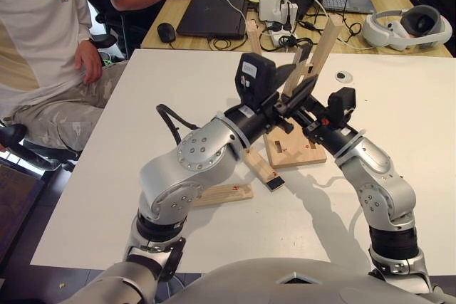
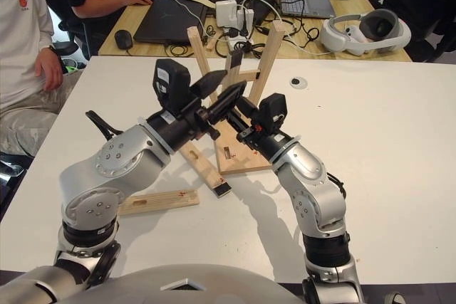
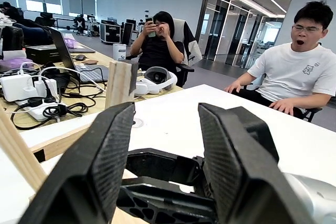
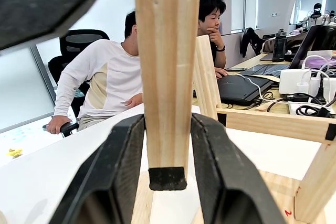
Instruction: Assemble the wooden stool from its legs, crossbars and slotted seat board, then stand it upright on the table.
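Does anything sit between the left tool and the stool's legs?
Yes. The right tool, shut on a crossbar, sits directly ahead of the open left tool, low between its fingers; a leg stands beyond.

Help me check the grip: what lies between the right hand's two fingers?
A wooden stool crossbar, its dark-tipped end showing, is pinched between the right hand's fingers; the right wrist view shows it.

Stool leg (image 4: 165, 77): bare pale wood, matt, fine straight grain, black end cap. Seat board (image 1: 293, 156): same unfinished wood. Left gripper (image 3: 165, 111) pads (image 3: 100, 166): black, finely textured, matt. Table (image 1: 399, 105): white, smooth, matt.
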Available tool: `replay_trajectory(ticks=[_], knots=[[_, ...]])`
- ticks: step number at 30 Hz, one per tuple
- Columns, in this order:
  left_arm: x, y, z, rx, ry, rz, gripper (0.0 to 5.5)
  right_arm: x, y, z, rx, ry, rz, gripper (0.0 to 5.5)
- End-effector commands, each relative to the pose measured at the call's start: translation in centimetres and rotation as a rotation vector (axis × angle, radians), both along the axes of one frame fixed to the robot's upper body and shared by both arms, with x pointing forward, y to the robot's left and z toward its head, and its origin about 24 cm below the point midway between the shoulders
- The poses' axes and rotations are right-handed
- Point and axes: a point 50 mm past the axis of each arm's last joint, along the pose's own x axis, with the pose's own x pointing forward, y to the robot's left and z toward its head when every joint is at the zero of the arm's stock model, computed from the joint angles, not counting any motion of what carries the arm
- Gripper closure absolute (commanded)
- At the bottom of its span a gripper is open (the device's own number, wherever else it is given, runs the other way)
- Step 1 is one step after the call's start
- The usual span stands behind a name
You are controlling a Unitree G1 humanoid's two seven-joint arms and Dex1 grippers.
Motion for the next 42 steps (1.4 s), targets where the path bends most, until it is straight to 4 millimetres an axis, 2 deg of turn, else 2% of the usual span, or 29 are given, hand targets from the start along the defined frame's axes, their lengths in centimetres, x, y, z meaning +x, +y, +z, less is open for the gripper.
replay_trajectory(ticks=[1,6,12,22,30,35,38,42], knots=[[0.6,0.7,-0.4,0.037,0.011,0.043,3.28,-0.1,0.4,0.9,-0.011,-0.061,0.027,4.21],[1.8,1.6,0.0,0.036,-0.005,0.138,3.28,-0.7,0.3,1.4,-0.022,-0.096,0.050,4.21],[1.6,1.2,0.1,0.023,0.004,0.103,3.28,-0.9,0.2,1.4,-0.028,-0.103,0.041,4.21],[2.3,1.8,0.4,-0.032,0.046,0.144,3.28,-0.7,-0.3,1.4,-0.031,-0.133,-0.036,4.21],[2.1,1.4,0.7,-0.070,0.071,0.080,3.28,-1.6,0.7,1.1,-0.051,-0.143,0.083,4.21],[1.8,1.8,1.2,-0.158,0.087,0.044,4.18,-1.4,0.4,1.2,-0.064,-0.157,0.073,4.21],[1.8,2.1,1.0,-0.134,0.100,0.026,4.75,-0.9,-0.2,1.5,-0.084,-0.181,0.048,4.21],[1.7,2.3,0.5,-0.081,0.122,0.004,5.09,-0.3,-1.0,2.0,-0.157,-0.251,0.046,4.21]])
